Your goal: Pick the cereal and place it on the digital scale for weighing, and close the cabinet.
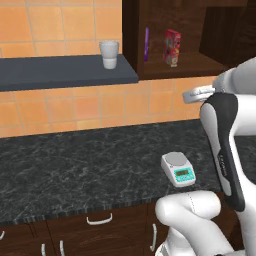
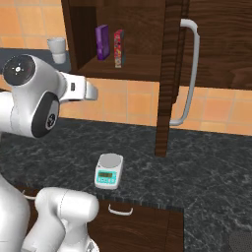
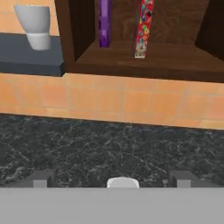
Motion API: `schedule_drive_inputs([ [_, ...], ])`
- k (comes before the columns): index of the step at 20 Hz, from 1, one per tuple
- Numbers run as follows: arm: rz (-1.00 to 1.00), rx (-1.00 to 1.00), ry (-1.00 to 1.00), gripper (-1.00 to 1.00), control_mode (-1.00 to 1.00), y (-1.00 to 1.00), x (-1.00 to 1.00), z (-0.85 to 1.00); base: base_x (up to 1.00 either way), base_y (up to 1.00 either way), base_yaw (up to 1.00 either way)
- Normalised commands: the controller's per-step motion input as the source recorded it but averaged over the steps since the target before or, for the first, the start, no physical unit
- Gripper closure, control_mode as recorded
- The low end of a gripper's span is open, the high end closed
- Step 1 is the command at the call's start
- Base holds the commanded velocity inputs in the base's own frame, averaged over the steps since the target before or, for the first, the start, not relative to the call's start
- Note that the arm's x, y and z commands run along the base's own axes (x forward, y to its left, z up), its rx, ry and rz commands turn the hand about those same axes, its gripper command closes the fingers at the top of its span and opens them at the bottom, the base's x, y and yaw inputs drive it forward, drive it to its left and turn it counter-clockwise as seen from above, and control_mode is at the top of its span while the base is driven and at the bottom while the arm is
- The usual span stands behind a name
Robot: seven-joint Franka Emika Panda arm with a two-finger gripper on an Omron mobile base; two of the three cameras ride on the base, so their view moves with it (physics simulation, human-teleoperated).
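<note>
The cereal point(image 1: 172, 47) is a small red box with colourful print, standing upright on the shelf of the open cabinet point(image 1: 192, 67); it also stands there as the cereal point(image 2: 118, 47) and the cereal point(image 3: 143, 28). The cabinet door point(image 2: 170, 74) is swung open, edge-on, with its silver bar handle point(image 2: 192, 74). The digital scale point(image 1: 178, 169) sits on the black counter, plate bare, also the scale point(image 2: 109, 170). My gripper point(image 1: 190, 96) hovers well above the counter, pointing toward the cabinet, short of the shelf. It is open and holds nothing, its fingertips point(image 3: 41, 178) wide apart.
A thin purple item point(image 3: 104, 22) stands left of the cereal on the shelf. A white cup point(image 1: 109, 54) rests on a dark grey wall shelf point(image 1: 60, 72). Drawers with curved handles point(image 1: 99, 219) run below the black counter point(image 1: 90, 165).
</note>
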Motion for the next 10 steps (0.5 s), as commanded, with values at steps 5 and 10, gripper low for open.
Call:
schedule_drive_inputs([
  [5,0.00,0.00,-0.30,-1.00,-1.00,-0.38,-0.01,0.66,0.00,0.00,0.00],
  [10,0.00,0.00,-0.13,-1.00,-1.00,-0.27,0.03,0.72,0.00,0.00,0.00],
])
